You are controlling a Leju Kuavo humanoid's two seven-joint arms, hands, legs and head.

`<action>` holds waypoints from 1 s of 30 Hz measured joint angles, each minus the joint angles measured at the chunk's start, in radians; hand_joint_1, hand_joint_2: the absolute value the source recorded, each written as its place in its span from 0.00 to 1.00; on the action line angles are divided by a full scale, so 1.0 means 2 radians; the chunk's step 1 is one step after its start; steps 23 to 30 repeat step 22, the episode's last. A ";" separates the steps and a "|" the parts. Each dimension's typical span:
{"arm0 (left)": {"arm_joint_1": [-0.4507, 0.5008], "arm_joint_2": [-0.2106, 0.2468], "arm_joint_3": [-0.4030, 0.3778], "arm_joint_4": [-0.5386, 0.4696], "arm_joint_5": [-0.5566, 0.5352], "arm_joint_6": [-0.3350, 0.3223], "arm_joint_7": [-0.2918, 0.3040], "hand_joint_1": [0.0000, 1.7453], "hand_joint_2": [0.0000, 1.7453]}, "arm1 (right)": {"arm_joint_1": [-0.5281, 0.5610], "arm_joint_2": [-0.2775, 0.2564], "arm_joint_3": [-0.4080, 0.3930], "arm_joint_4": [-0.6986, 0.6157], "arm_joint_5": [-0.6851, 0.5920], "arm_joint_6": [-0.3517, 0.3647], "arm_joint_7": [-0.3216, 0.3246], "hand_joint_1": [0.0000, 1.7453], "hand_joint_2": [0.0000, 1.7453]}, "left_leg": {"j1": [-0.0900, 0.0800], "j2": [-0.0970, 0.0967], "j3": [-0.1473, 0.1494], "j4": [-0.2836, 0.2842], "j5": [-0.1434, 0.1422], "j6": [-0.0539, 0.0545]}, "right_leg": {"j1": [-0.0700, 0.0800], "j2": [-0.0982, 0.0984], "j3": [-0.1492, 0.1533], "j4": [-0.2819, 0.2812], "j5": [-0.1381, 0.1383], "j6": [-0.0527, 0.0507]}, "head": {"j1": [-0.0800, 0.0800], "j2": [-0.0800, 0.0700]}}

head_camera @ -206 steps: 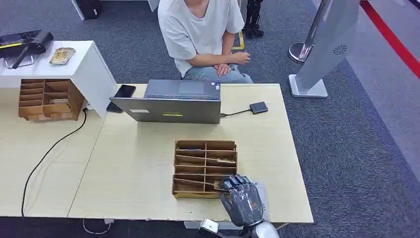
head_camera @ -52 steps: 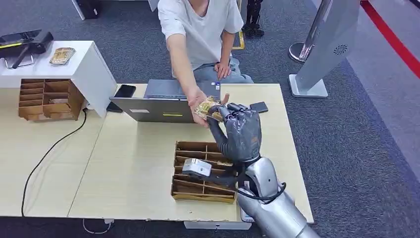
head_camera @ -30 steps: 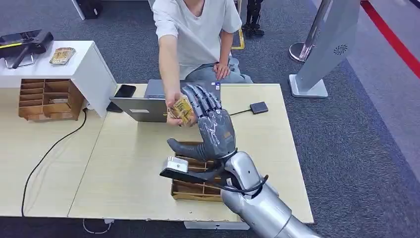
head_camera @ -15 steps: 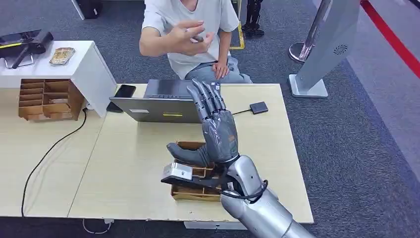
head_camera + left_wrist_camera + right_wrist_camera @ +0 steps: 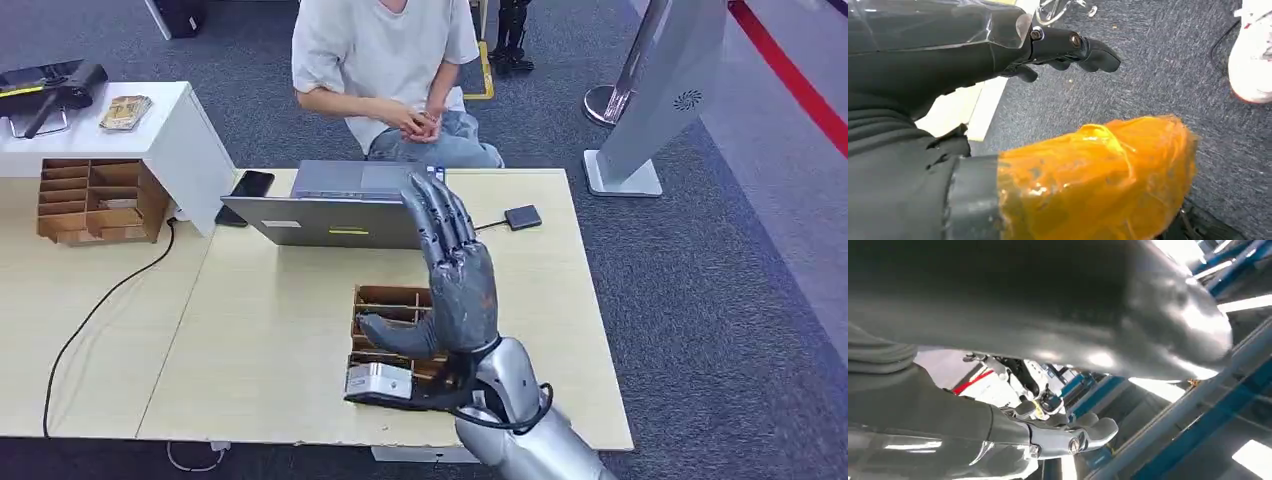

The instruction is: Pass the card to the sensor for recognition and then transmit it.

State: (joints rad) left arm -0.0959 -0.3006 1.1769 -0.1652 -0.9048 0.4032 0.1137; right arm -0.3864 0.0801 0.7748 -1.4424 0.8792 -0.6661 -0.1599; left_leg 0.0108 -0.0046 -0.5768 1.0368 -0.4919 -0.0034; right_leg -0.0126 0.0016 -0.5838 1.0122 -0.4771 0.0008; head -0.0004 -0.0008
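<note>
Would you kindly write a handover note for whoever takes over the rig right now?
Right hand: raised over the wooden tray, fingers spread, holding nothing.
Left hand: hanging beside the table's edge, grip unclear.
Sensor: beside the laptop.
Done: the card went to the person a second ago; I cannot see it now.
Left: probably lower the right arm.

The right hand (image 5: 455, 280) stands raised above the table (image 5: 270, 340), fingers spread and holding nothing, with open air around it. Just below it sits a wooden divider tray (image 5: 385, 300). Beyond its fingertips a laptop (image 5: 340, 205) blocks the far middle of the table, and a person (image 5: 385, 60) sits behind that. A small dark sensor (image 5: 522, 217) lies to the right of the laptop, with bare tabletop around it. Left of the tray the tabletop is bare up to a black cable (image 5: 100, 305)
</note>
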 joint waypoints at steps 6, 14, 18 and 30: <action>0.000 -0.004 0.011 0.000 0.016 0.008 -0.008 0.00 0.00 | 0.070 -0.019 0.000 -0.059 -0.181 0.010 -0.102 0.00 0.00 | 0.000 0.000 0.000 0.000 0.000 0.001 | 0.000 0.000 0.000 0.000 0.000 0.000 | 0.000 0.000; 0.000 -0.006 0.029 0.000 0.035 0.019 -0.010 0.00 0.00 | 0.155 -0.036 -0.003 -0.135 -0.397 0.124 -0.199 0.00 0.00 | 0.000 0.000 0.000 0.000 0.000 0.001 | 0.000 0.000 0.000 0.000 0.000 0.000 | 0.000 0.000; 0.000 -0.006 0.035 0.000 0.039 0.020 -0.010 0.00 0.00 | 0.184 -0.040 -0.009 -0.157 -0.427 0.162 -0.209 0.00 0.00 | 0.000 0.000 0.000 0.000 0.000 0.001 | 0.000 0.000 0.000 0.000 0.000 0.000 | 0.000 0.000; -0.001 -0.007 0.040 0.000 0.042 0.022 -0.009 0.00 0.00 | 0.207 -0.042 -0.016 -0.166 -0.452 0.195 -0.215 0.00 0.00 | 0.000 0.000 0.000 0.000 0.000 0.001 | 0.000 0.000 0.000 0.000 0.000 0.000 | 0.000 0.000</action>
